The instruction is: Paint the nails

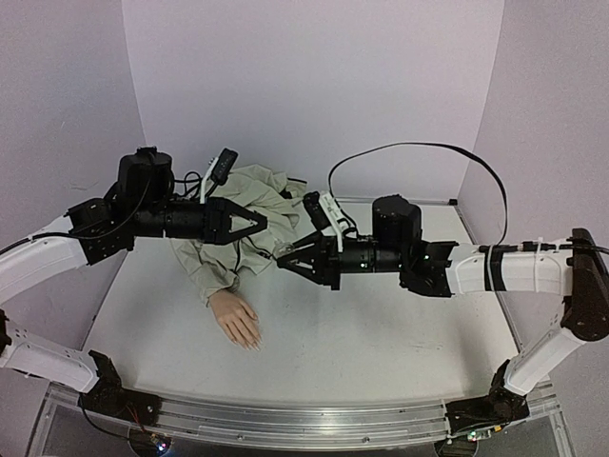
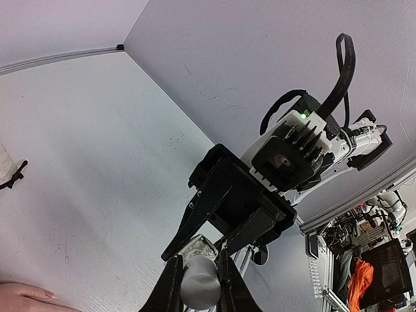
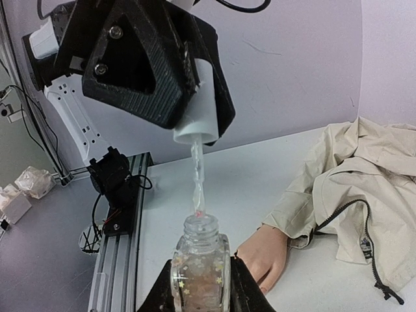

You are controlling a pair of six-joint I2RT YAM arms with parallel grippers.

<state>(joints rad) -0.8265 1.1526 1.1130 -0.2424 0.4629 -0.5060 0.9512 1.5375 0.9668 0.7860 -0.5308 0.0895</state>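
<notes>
Spreading across most of the overhead view, the white surface point(image 1: 381, 333) carries a crumpled beige jacket point(image 1: 249, 202) toward its far side. From one sleeve the mannequin hand point(image 1: 236, 319) lies flat, apart from both tools. Its long axis runs from the cuff toward the near edge and a little to the right. That puts the nails point(image 1: 253, 341) at the near end of the fingers, too small to make out from above.

Both tools meet in the air over the jacket, beyond the hand. The right tool point(image 1: 285, 257) is clenched on the glass bottle point(image 3: 200, 266), held upright. The left tool point(image 1: 259, 227) is clamped on the white cap point(image 3: 198, 123), whose thin brush point(image 3: 197, 185) hangs with its tip at the bottle's mouth.

Judging from this, the brush is at the loading step. The left tool, which carries it, would next need to travel toward the near edge and downward, coming in along the fingers' length to reach the tips.
</notes>
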